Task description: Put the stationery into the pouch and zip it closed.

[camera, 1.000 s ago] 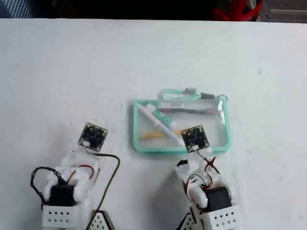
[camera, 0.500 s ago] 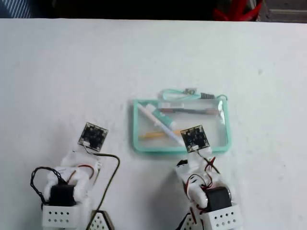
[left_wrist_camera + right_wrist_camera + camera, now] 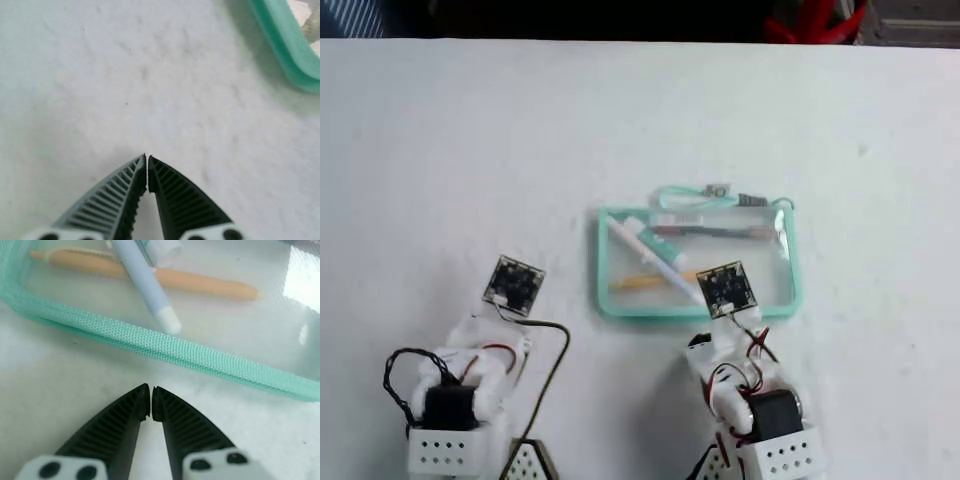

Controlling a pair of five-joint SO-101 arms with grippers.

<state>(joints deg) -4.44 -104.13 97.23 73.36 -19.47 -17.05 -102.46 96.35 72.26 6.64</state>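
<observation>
Left fingers and right fingers are closed on nothing near the clear, mint-edged pouch with pens inside.

Clear pouch, mint-green mesh trim; orange pen; pale blue pen; left pincer grey, right pincer black.

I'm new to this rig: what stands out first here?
A clear, teal-rimmed pouch lies on the white table, an orange pen and a pale blue pen inside it. The right gripper sits shut just short of its near edge; the left gripper, also shut, is off to its side.
</observation>
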